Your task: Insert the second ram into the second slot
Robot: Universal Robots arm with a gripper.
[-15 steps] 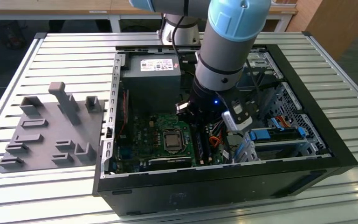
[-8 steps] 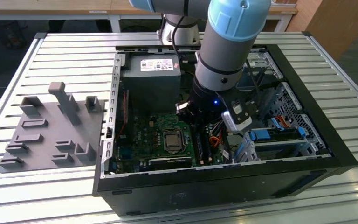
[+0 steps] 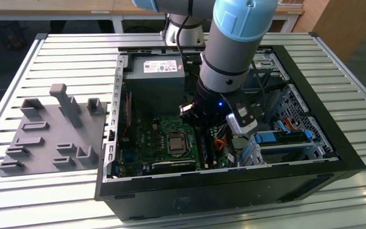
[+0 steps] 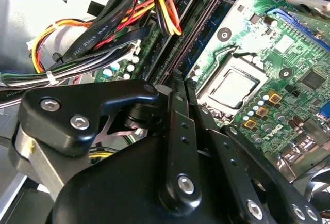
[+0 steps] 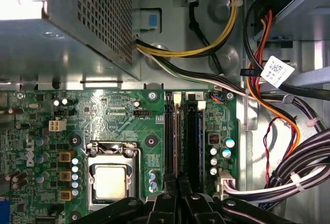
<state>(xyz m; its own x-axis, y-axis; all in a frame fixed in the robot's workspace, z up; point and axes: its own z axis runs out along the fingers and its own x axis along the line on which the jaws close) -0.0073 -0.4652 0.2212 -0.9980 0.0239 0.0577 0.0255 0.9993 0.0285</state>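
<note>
Lower centre of the exterior view: arm reaches down into the open computer case, gripper low over the green motherboard, just to the exterior view's right of the processor socket.

Claw: in both wrist views the jaws are drawn almost together, no more than a sliver between them. They appear to pinch a thin edge-on strip, taken to be the second ram, which runs straight out from the fingertips along the memory slots. It lies beside a neighbouring slot that shows dark blue. Whether the stick is fully seated cannot be told.

Step in hand, by judgement: insertion itself, stick lined up with or partly in its slot; white latch at the far end.

Seating calls for a straight push with the stick kept upright, clear of the cable bundle nearby.
</note>
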